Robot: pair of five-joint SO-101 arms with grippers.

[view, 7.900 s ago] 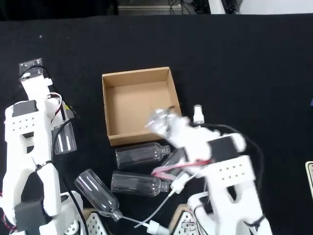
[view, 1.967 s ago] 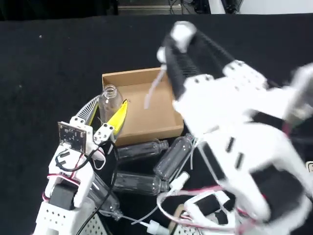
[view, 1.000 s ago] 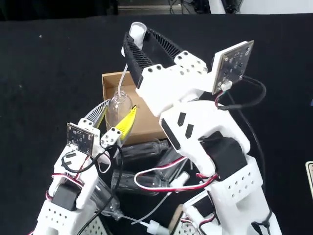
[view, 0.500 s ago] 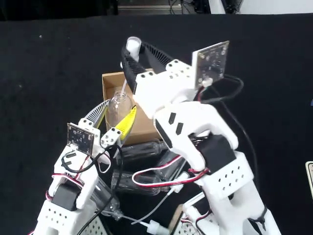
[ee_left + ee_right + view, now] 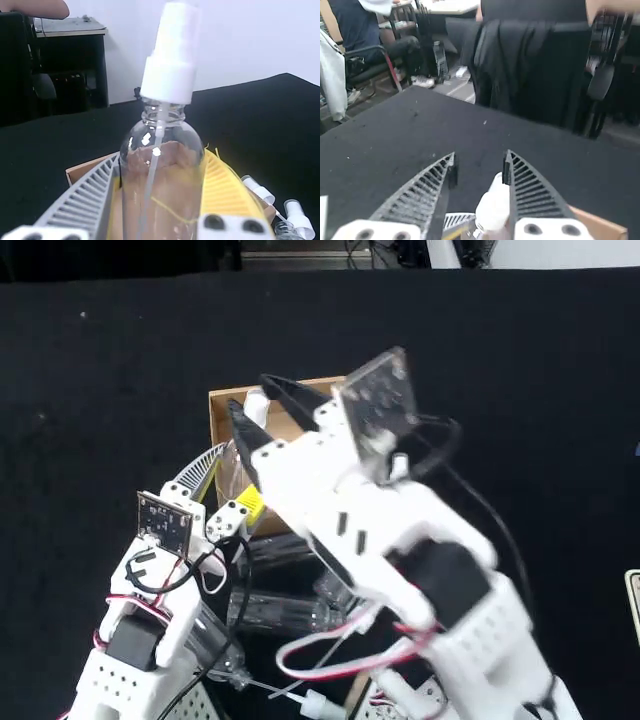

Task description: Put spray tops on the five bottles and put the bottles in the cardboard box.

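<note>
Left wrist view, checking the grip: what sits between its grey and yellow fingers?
The clear bottle, upright, a spray top at its neck, seen in the left wrist view.

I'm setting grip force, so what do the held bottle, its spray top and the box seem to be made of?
Bottle: clear glossy plastic by the look, since the dip tube shows through it and highlights sit on its shoulder; glass can't be excluded. Spray top: opaque white plastic, smooth. Box: plain brown cardboard, matte.
</note>
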